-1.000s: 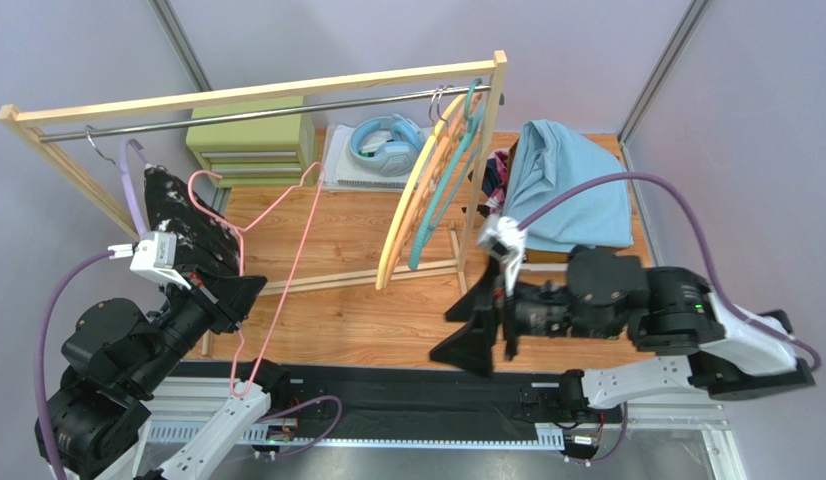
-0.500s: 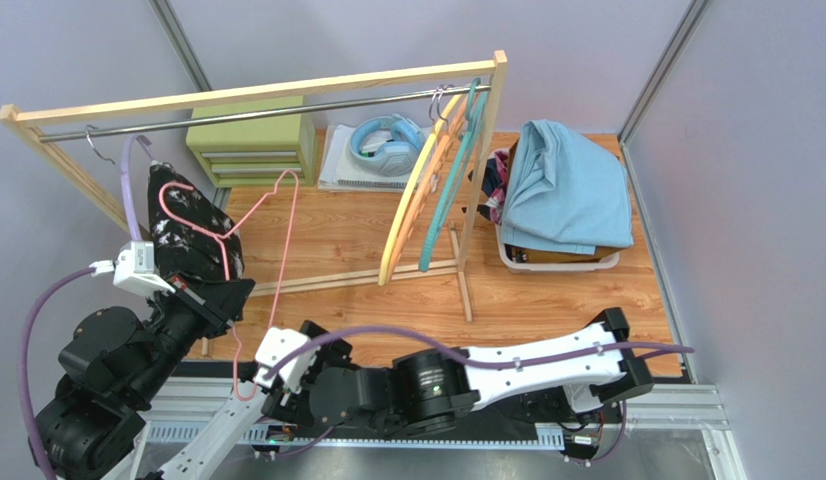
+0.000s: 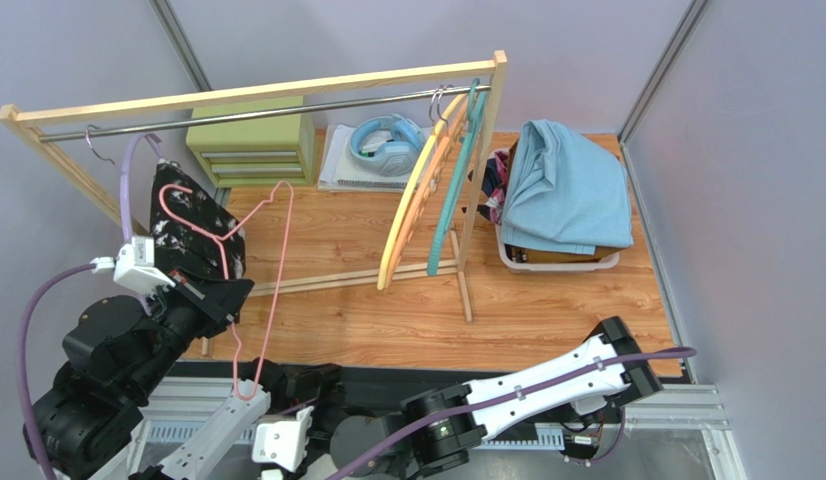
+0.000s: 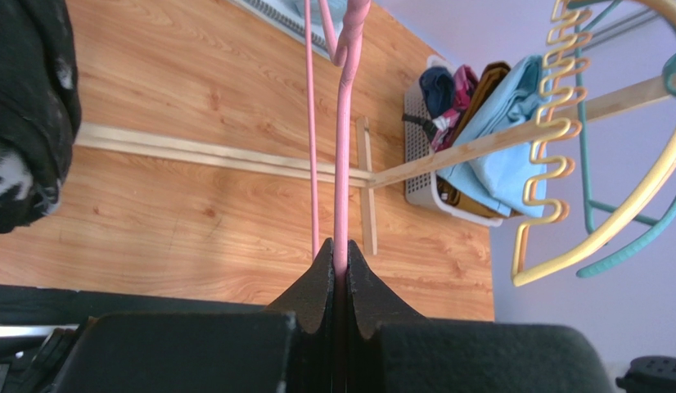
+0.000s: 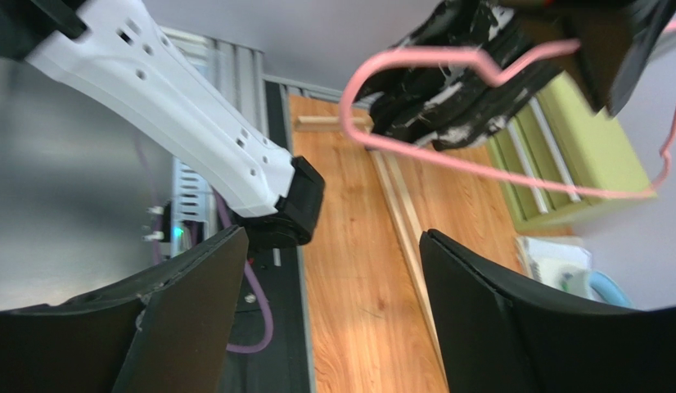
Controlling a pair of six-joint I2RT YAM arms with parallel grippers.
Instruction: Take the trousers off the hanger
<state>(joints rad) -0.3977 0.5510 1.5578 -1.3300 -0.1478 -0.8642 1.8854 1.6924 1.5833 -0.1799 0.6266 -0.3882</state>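
My left gripper [image 3: 225, 297] is shut on the wire of a pink hanger [image 3: 277, 270], clamped between its jaws in the left wrist view [image 4: 340, 250]. The hanger's upper loop lies across the black white-speckled trousers [image 3: 192, 240]; I cannot tell whether they still hang on it. These trousers also show in the right wrist view [image 5: 456, 90]. My right gripper [image 3: 305, 385] is open and empty, low at the table's front, below the hanger [image 5: 331, 237]. The light blue trousers [image 3: 567, 190] top a pile in a white basket [image 3: 557, 262], with navy [image 4: 438, 82], pink floral [image 4: 464, 82] and mustard [image 4: 490, 82] ones.
A wooden rack with a metal rail [image 3: 287, 105] spans the back. A purple hanger [image 3: 127, 190] hangs at its left, yellow [image 3: 412, 210] and teal [image 3: 447, 200] hangers at its right. A green drawer box [image 3: 252, 140] and blue headphones [image 3: 387, 140] stand behind.
My right arm swung from the right side across to the low front left, its open gripper now under the pink hanger. The left gripper shifted slightly, still holding the hanger.
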